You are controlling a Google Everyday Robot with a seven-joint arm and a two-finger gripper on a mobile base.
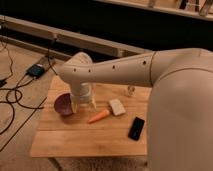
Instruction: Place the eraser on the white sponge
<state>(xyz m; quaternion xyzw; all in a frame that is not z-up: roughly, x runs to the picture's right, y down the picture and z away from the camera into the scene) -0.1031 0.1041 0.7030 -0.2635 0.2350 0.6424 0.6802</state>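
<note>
- On a wooden desk point(75, 142), a thick white robot arm point(120, 70) reaches in from the right of the view and bends down over the desk's left half
- The gripper point(83, 107) hangs well above the desk, just beside a dark purple bowl point(63, 104); its fingers point(92, 104) stand apart and hold nothing
- The eraser point(136, 128), a flat black slab, lies near the desk's front right edge, well apart from the gripper
- The white sponge point(117, 106) lies between the two, with an orange carrot point(99, 116) just beside it on the gripper's side
- The step in hand looks like the approach to the eraser, which is not yet grasped
- The next move likely calls for travelling right past the carrot and sponge, then lowering the spread fingers across the thin slab's narrow width
</note>
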